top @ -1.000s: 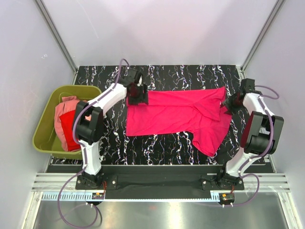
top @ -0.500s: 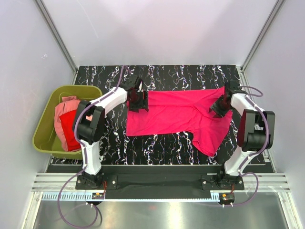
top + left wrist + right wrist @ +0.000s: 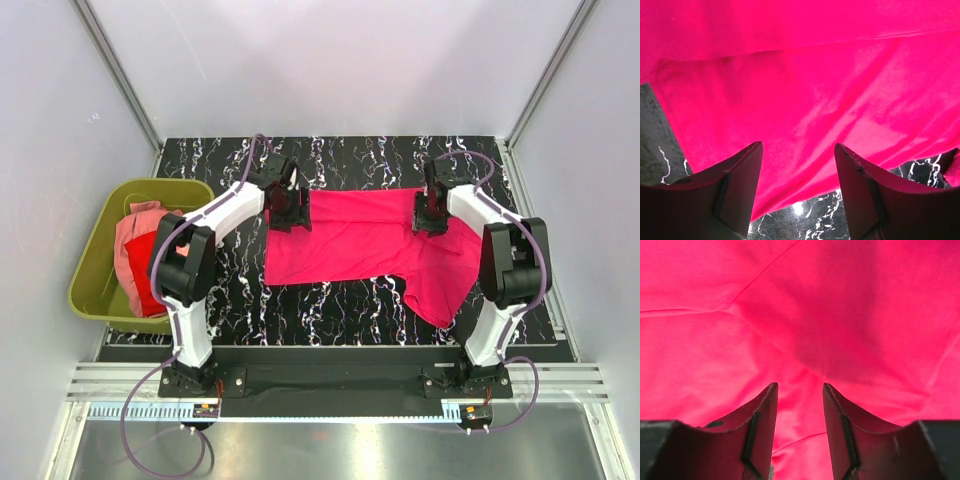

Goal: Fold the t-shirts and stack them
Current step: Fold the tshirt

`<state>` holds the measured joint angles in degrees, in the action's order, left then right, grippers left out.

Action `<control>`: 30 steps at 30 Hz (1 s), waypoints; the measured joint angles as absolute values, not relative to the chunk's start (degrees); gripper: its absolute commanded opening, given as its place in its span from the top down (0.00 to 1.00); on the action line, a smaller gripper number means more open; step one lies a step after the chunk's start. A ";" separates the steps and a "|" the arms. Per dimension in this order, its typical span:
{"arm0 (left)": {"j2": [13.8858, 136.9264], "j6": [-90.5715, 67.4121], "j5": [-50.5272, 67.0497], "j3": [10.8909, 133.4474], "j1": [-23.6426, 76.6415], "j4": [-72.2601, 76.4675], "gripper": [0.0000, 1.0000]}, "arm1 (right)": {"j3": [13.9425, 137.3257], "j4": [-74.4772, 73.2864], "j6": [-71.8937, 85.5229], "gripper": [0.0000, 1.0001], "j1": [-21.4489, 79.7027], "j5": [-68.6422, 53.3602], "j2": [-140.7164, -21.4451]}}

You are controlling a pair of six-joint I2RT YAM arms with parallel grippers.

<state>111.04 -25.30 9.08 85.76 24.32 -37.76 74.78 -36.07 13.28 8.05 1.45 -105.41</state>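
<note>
Fingers of both arms are released. The left fingers (image 3: 735,195) stand wide apart just above the far-left corner of the magenta t-shirt (image 3: 350,245) with nothing between them. The right fingers (image 3: 760,425) leave a narrower gap over a creased patch in its far-right part and also pinch nothing. The t-shirt lies spread across the middle of the table (image 3: 330,300), mostly flat, with one lobe trailing toward the near right. A red shirt (image 3: 150,280) and a salmon shirt (image 3: 135,225) sit bunched in the olive tub (image 3: 90,300) at the left. We judge the step in hand to be right-hand work on the folded-over sleeve, with the far side already folded toward us. To do it well, we suggest the right pair descends onto the sleeve itself and takes both cloth layers. The lift should be level so the crease runs straight. The right pair appears inboard of the edge, so it risks gathering a bunch. The trailing lobe probably needs squaring afterwards.
</note>
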 measured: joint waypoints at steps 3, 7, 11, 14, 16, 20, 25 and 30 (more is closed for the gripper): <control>109.86 -25.21 9.06 85.62 24.32 -37.82 0.36 | 75.81 -36.34 9.19 0.52 9.02 4.67 -107.42; 109.12 -24.99 9.04 85.62 24.32 -37.78 0.36 | 75.81 -36.77 5.34 0.53 9.28 7.88 -108.55; 109.12 -24.99 9.04 85.10 24.32 -37.78 0.36 | 75.81 -36.64 3.42 0.58 9.34 9.80 -108.71; 109.12 -24.99 9.04 84.75 24.32 -37.82 0.36 | 75.81 -36.10 2.52 0.57 9.43 10.52 -108.71; 109.12 -24.99 9.02 84.75 24.32 -37.82 0.37 | 75.81 -35.57 2.13 0.55 9.56 10.66 -108.71; 109.12 -24.99 9.02 84.73 24.32 -37.82 0.37 | 75.81 -35.07 1.56 0.55 10.11 10.48 -108.71; 109.12 -24.99 9.02 84.73 24.32 -37.82 0.37 | 75.81 -34.30 1.13 0.57 11.29 10.46 -108.90; 109.12 -24.99 8.64 84.73 24.32 -37.82 0.37 | 76.25 -34.35 0.49 0.91 11.90 11.22 -111.46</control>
<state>109.12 -24.99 8.64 84.73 24.32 -37.82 76.25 -34.35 0.49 11.90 11.22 -111.46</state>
